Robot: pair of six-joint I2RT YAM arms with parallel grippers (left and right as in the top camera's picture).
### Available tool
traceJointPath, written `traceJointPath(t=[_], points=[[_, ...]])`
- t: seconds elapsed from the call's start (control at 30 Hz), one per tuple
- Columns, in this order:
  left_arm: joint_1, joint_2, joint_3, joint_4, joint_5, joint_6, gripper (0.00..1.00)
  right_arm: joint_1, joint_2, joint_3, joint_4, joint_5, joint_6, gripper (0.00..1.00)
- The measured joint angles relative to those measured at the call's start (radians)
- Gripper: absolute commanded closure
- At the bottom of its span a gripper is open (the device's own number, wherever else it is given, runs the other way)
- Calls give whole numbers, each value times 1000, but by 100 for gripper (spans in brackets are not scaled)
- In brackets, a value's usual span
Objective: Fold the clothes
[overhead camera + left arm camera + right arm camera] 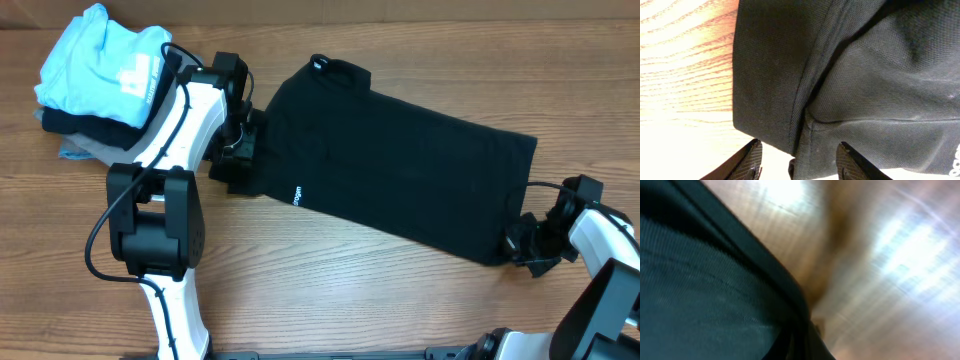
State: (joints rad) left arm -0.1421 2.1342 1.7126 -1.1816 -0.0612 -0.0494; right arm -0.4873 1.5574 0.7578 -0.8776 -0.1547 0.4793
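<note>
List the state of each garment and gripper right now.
Black short-sleeved polo shirt: folded lengthwise, flat on the wooden table.
Left gripper: open, jaws astride the shirt's shoulder edge.
Right gripper: shut at the shirt's hem corner.
Light blue shirt with white print: folded, stacked topmost.
Grey fabric garment: folded, stacked above a blue garment at the bottom.

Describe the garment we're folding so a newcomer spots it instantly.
On the wooden table, mid-surface, right of the stacked clothes pile, lies the black polo shirt. It is spread flat alone, with a small white logo, unlike the bunched light blue shirt atop the pile.
</note>
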Motion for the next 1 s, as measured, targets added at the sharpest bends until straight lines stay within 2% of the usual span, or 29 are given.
traceJointPath(t=[0.1,0.17,0.2,0.37,0.47,0.57,0.67,0.83,1.0], points=[[0,0,0,0,0,0,40,-19,0,22,-69,32,8,92],[0,0,0,2,1,0,37,-24,0,47,-93,48,19,74],[0,0,0,3,2,0,37,-25,0,60,-98,55,21,70],[0,0,3,2,35,8,43,-26,0,131,-130,65,18,68],[0,0,33,-33,75,31,43,-26,0,192,-162,44,1,63],[-2,0,100,-61,112,48,39,-28,0,246,-167,-15,-35,41],[-5,0,179,-56,173,77,32,-28,0,262,-154,-77,-85,31],[-44,0,222,0,249,110,19,-26,0,262,-109,-131,-124,30],[-116,0,222,47,281,135,13,0,1,224,-6,-127,-121,40]])
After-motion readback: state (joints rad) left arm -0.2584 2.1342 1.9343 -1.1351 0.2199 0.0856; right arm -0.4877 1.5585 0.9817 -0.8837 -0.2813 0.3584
